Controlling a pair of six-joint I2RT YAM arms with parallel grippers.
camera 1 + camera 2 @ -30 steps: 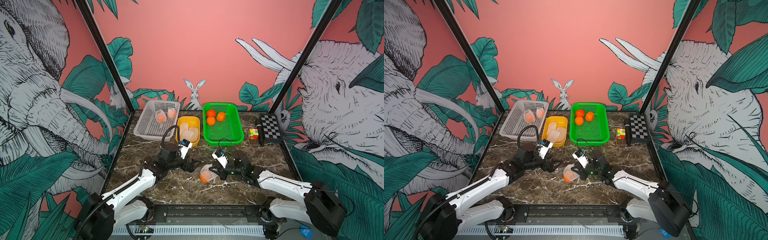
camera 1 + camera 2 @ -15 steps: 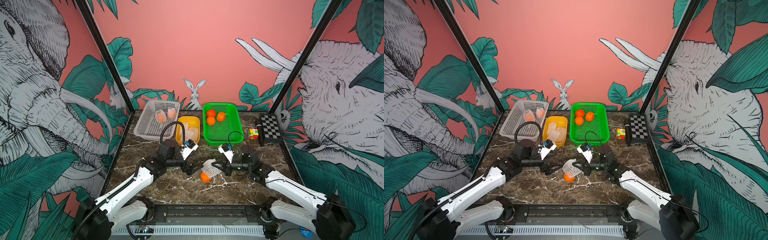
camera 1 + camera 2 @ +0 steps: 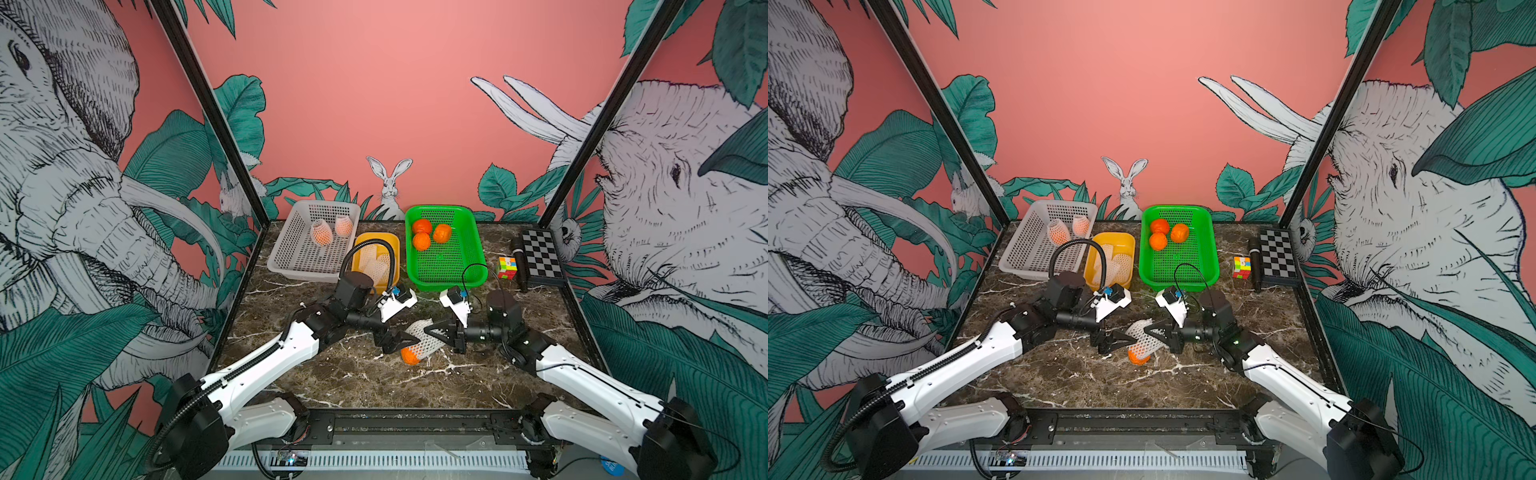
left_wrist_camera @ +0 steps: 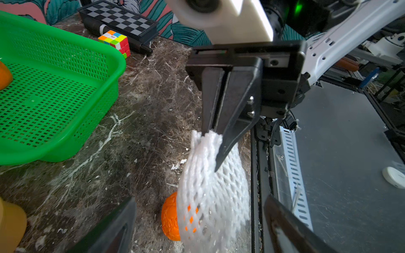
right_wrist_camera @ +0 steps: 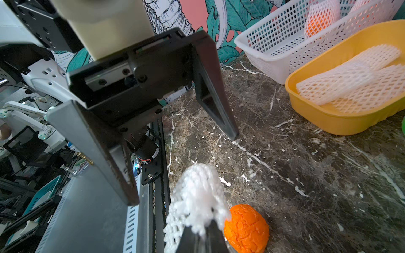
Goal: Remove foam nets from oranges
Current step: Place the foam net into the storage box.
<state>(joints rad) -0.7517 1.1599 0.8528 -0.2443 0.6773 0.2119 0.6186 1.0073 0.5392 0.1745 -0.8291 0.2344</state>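
Note:
A white foam net (image 3: 423, 338) hangs tilted over the marble near the front, with one orange (image 3: 409, 356) poking out of its lower open end. My right gripper (image 3: 430, 332) is shut on the net's upper end, a pinch that shows in the left wrist view (image 4: 215, 135). From my right wrist, the net (image 5: 195, 197) bunches above my jaws and the orange (image 5: 246, 227) lies bare beside it. My left gripper (image 3: 401, 340) is open, its fingers (image 4: 116, 223) either side of the net (image 4: 212, 192) and orange (image 4: 171, 216), not gripping.
At the back, a white basket (image 3: 282, 249) holds two netted oranges (image 3: 321, 232). A yellow tub (image 3: 395, 249) holds empty nets, and a green basket (image 3: 446, 286) holds three bare oranges. A puzzle cube (image 3: 507, 267), a thick black cylinder and a chessboard (image 3: 540, 257) lie back right.
My right gripper has lifted and pulled the net's end to the right, and the orange has slid partly out. My open left gripper has moved in beside the net.

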